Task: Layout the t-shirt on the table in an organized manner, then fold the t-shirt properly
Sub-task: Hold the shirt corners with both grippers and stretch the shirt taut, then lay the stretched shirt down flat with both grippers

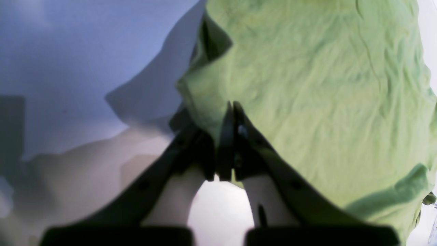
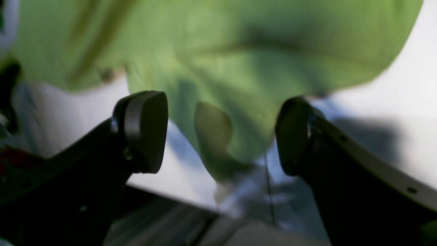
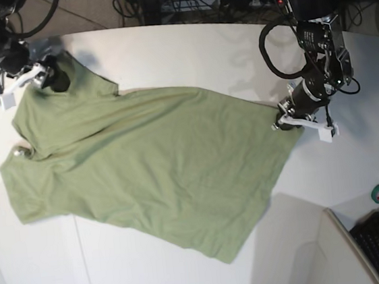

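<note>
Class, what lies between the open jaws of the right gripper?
A part of the olive-green cotton t-shirt, not clamped, with off-white table beyond; the right wrist view shows it.

No text, brand, number or sign can be read on anything here.

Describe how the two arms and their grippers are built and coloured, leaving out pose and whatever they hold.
Both arms are mostly black, with looping black cables over the joints in the base view. The left gripper has slim black fingers tapering to narrow tips on pale, whitish finger bars with small holes. The right gripper has broad, rounded black pads on black bars. In the base view, white bracket-like pieces project from each gripper.
</note>
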